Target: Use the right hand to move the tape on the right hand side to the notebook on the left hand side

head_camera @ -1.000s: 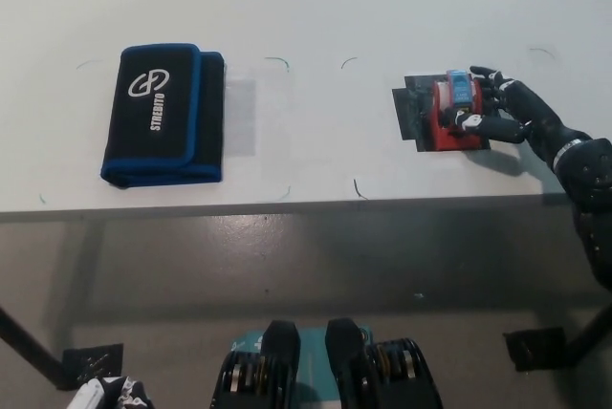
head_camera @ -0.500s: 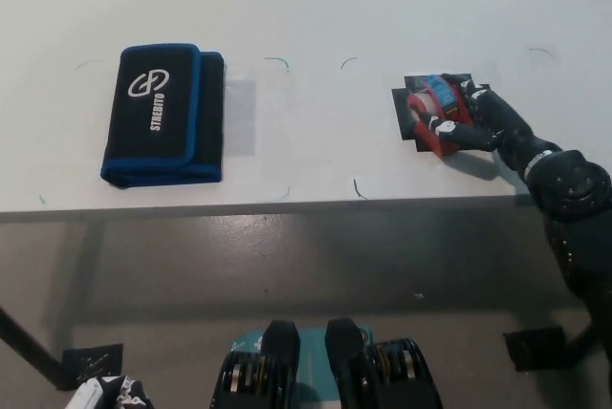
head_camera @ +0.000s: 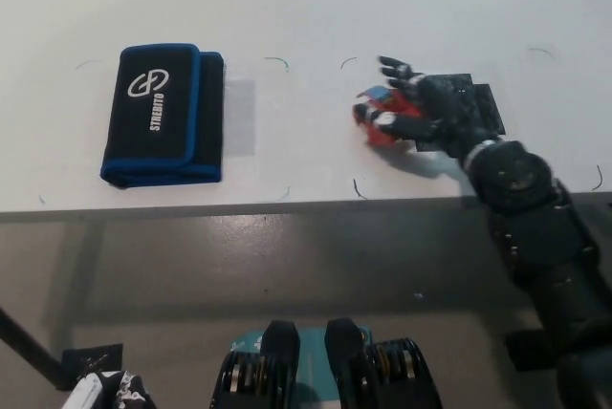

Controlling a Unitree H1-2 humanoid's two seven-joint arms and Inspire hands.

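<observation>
My black right hand (head_camera: 409,111) is shut on the red tape dispenser (head_camera: 381,120), which has a blue part on top. It holds the tape just above the white table (head_camera: 316,8), left of a dark square mat (head_camera: 478,103). The notebook (head_camera: 163,113), a black case with blue edging and a white logo, lies flat at the table's left. A wide stretch of table separates the tape from the notebook. My white left hand (head_camera: 105,395) rests at the bottom left corner, mostly cut off by the picture's edge.
The table's front edge (head_camera: 287,201) runs across the middle of the view, with grey floor below. Small pen marks dot the tabletop between notebook and mat. A dark block (head_camera: 91,363) sits on the floor at lower left.
My right hand has carried the tape leftward off the dark mat, which now lies uncovered behind the wrist. The notebook has not moved.
</observation>
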